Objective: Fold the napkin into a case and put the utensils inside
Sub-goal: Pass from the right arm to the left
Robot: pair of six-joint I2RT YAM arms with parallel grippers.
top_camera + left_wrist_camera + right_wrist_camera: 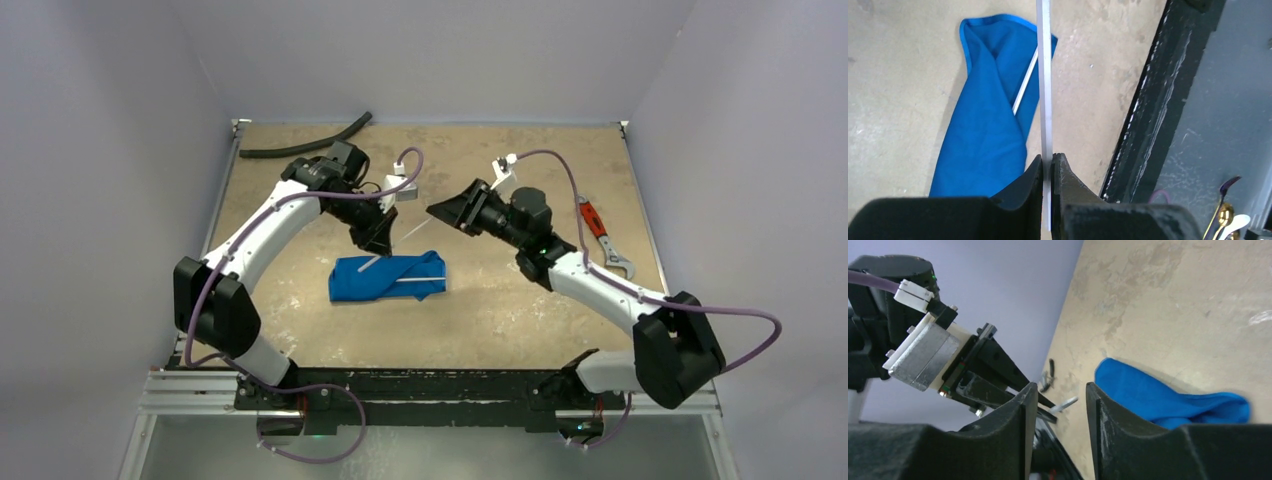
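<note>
The blue napkin (385, 278) lies folded into an oblong case in the middle of the table, also seen as the napkin (985, 125) and the napkin (1168, 400). One thin silver utensil (418, 281) rests in its fold, its end sticking out as the utensil (1025, 82). My left gripper (377, 242) hovers just behind the cloth, shut on a second flat silver utensil (1045, 75); the left gripper (1050, 160) pinches it edge-on. My right gripper (440, 212) faces the left one, and the right gripper (1062, 390) is open and empty, with the held utensil's tip (1065, 403) just beyond it.
A red-handled wrench (598, 232) lies at the right edge of the table. A black hose (310, 143) curves along the back left. The black frame rail (440, 385) runs along the near edge, also seen as the rail (1148, 115).
</note>
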